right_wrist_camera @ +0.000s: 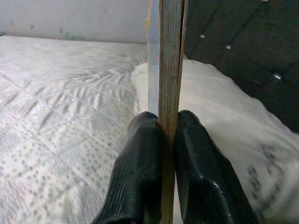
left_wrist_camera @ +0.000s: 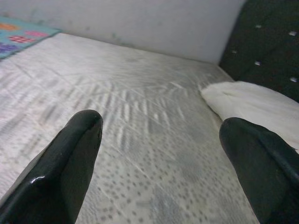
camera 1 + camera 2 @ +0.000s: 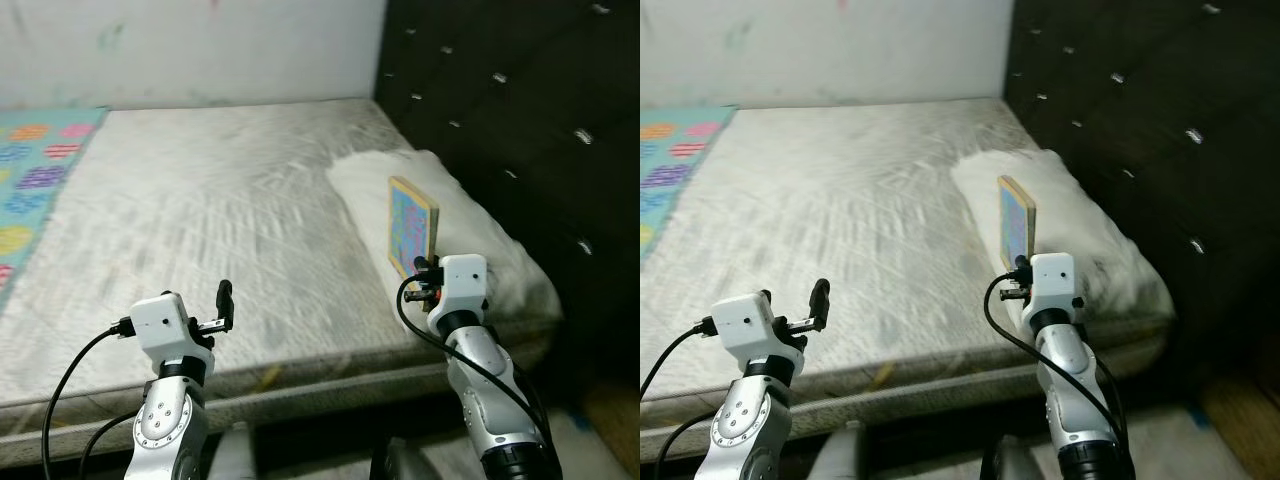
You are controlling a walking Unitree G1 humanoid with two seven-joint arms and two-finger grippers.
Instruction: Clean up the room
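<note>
Head view: grey patterned mattress (image 3: 200, 220), dark tufted headboard (image 3: 520, 120), white pillow (image 3: 470, 230).

Head stereo overlooks bed (image 3: 200, 220); wrist views skim it closely.

The board (image 1: 169, 70) looks like wood with rough layered edges and a bright printed front. The right gripper (image 1: 168, 135) pinches it with shiny, smooth black fingers (image 1: 140, 172). The mattress (image 3: 200, 210) is soft matt cloth, and the headboard (image 3: 510, 110) looks dark and padded.
</note>
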